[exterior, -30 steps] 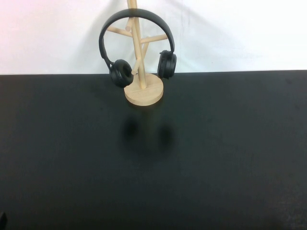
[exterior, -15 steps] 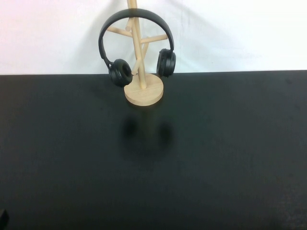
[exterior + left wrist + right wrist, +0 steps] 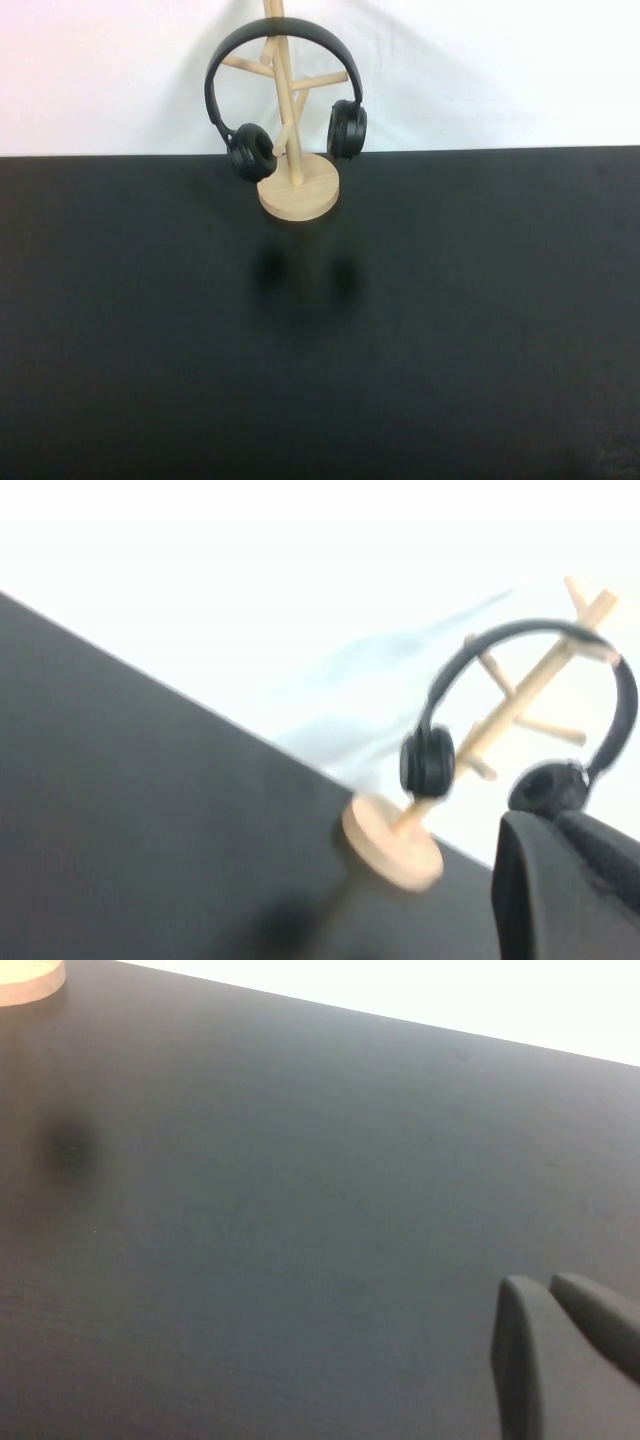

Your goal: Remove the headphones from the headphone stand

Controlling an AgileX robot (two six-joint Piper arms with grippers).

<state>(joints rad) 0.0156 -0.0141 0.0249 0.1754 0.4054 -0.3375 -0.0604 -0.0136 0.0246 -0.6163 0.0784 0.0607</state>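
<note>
The black headphones [image 3: 250, 150] hang by their headband over the upper pegs of the light wooden headphone stand [image 3: 298, 192], which stands at the far edge of the black table, centre-left. Neither gripper shows in the high view. In the left wrist view the headphones [image 3: 428, 760] and the stand [image 3: 390, 842] are ahead, some way off; my left gripper [image 3: 545, 822] is shut and empty, well short of them. In the right wrist view my right gripper [image 3: 545, 1285] is shut and empty well above bare table; only the edge of the stand's base [image 3: 30, 972] shows.
The black table [image 3: 320, 340] stretches from the stand toward the near side. A white wall [image 3: 500, 70] rises right behind the stand at the table's far edge.
A dark bit of the left arm at the high view's lower left corner has dropped out of sight. The left ear cup has not shifted. The stand has not moved.
</note>
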